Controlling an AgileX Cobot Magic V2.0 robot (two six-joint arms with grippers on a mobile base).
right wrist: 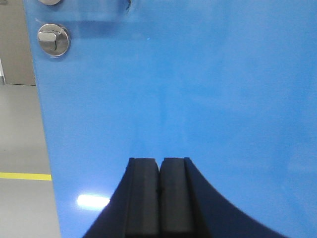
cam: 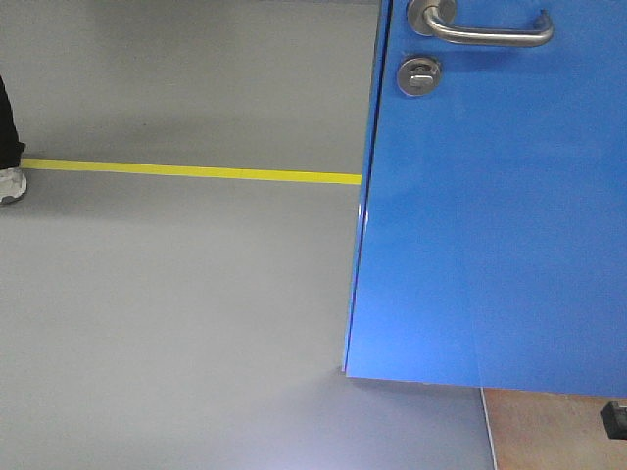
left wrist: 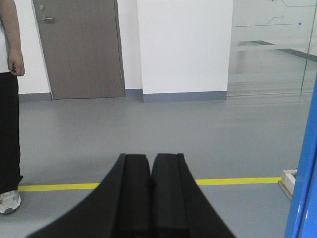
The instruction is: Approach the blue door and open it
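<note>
While the blue door [cam: 490,215] stands ajar at front right, lever handle [cam: 485,29] above thumb-turn lock [cam: 419,74], my left gripper [left wrist: 150,171] and right gripper [right wrist: 159,171] both have jaws pressed together, empty.

Blue door [cam: 490,245]: glossy bright blue. Lever handle [cam: 485,29] and thumb-turn lock [cam: 418,74]: silver. Floor [cam: 176,313]: plain grey, crossed by a yellow line [cam: 191,171]. Left pincer [left wrist: 151,193] and right pincer [right wrist: 159,198]: black pads. Far door [left wrist: 79,49]: grey-brown woodgrain. Wall [left wrist: 183,44]: white, grey-blue skirting.
</note>
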